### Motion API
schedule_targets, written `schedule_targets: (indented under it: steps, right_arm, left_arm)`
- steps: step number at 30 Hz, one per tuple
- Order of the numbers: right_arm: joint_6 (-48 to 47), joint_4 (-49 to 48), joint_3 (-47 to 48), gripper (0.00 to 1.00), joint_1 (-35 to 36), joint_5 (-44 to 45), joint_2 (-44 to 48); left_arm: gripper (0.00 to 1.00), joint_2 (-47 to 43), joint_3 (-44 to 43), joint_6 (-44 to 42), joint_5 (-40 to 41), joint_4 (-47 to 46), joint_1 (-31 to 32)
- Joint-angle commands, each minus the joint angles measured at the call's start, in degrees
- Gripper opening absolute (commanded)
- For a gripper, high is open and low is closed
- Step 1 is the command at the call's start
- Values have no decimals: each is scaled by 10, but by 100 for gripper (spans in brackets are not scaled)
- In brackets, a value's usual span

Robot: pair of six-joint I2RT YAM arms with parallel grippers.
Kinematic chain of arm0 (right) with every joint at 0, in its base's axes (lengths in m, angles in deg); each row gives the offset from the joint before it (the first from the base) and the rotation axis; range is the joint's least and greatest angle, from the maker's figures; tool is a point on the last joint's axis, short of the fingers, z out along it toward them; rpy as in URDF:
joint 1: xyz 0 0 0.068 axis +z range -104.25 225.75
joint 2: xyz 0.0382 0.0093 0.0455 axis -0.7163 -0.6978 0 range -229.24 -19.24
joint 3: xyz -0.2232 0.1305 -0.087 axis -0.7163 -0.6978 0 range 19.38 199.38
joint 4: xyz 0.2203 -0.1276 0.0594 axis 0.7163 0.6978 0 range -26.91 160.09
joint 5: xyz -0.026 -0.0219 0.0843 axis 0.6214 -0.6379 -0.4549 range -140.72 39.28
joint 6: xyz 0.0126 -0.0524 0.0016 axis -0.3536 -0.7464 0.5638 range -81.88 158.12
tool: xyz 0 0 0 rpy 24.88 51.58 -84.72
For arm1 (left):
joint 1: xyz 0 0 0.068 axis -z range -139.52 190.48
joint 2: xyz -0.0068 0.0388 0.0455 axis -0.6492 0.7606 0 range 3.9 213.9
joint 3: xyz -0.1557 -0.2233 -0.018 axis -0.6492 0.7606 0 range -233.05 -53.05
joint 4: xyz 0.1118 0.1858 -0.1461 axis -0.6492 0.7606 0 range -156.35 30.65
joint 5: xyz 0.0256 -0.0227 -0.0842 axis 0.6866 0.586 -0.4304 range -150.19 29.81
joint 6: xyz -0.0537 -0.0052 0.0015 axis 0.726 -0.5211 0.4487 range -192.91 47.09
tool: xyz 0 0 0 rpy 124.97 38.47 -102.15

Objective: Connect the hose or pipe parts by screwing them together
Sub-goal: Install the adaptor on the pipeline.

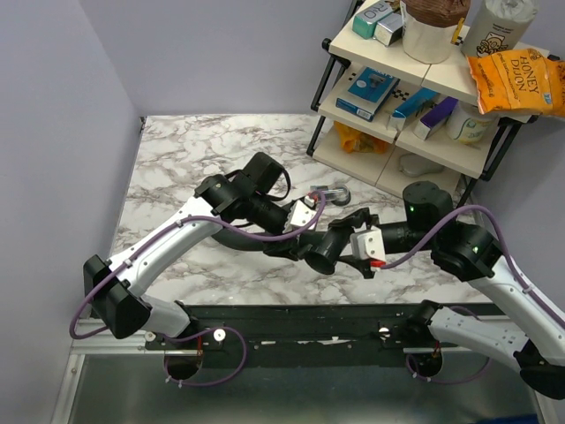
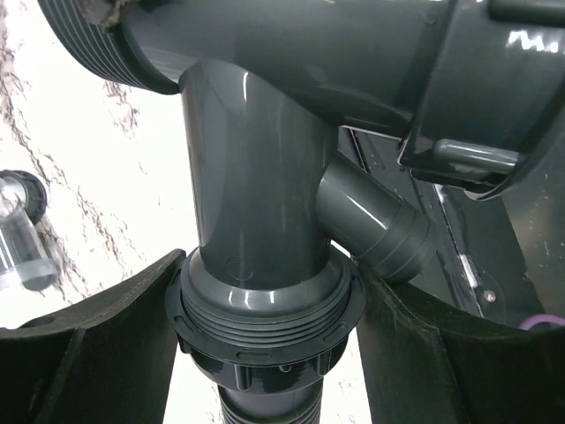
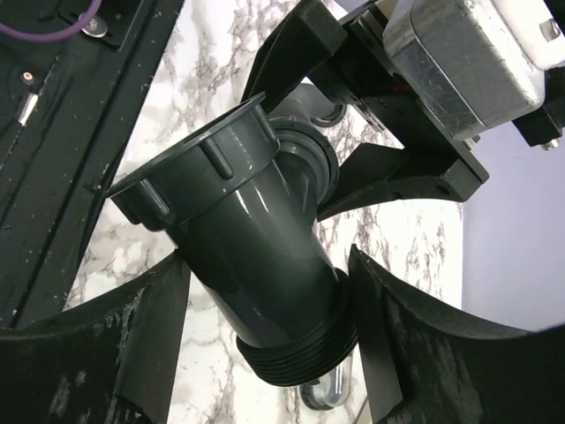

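The only legible writing was "HONEY DIJON" on an orange bag [image 1: 516, 84] on the rack [image 1: 388, 62] at the table's far right corner. The black Y-shaped fitting [image 1: 322, 249] hung above the table [image 1: 177, 168], around the middle of its near edge. The left gripper [image 2: 267, 265] pinched the collar nut [image 2: 265, 340] of the ribbed hose [image 2: 256, 408], seated on the fitting's lower end. The right gripper [image 3: 265, 256] straddled the fitting's body closely; whether it pressed, I could not tell.
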Motion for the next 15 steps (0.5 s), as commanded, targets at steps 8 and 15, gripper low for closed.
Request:
schedule_targets:
  steps: [8, 15]
  right_arm:
    - [197, -163, -109, 56, 3, -4, 46]
    - [324, -219, -126, 53, 3, 17, 30]
  left_arm:
    - [0, -72, 15, 46, -12, -93, 0]
    - [0, -145, 89, 55, 37, -213, 2]
